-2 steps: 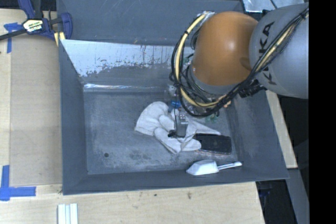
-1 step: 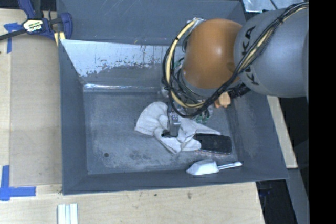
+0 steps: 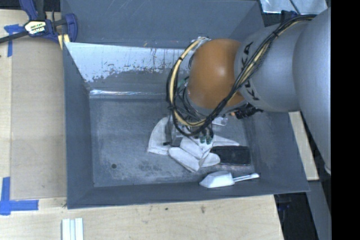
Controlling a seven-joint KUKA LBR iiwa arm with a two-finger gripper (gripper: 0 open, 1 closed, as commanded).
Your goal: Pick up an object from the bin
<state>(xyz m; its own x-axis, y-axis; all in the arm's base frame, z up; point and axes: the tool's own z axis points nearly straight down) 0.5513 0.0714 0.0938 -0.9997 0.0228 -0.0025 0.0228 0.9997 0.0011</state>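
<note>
White glove lies just below the middle of the frame, on the floor of the grey bin [image 3: 112, 137]. It is the leftmost thing of a small heap gathered toward the lower right, probably where the sloping walls let loose things settle. Just right of it, the gripper [image 3: 190, 135] stands low over the glove and the other white pieces [image 3: 194, 155] heaped against it. Whether it is open or closed, or has hold of anything, I cannot tell, because the orange cover [image 3: 211, 73] and cables [image 3: 180, 104] screen it from above. Further right lie a black block [image 3: 233, 154] and, nearer the bottom wall, a white scoop [image 3: 218, 180].
</note>
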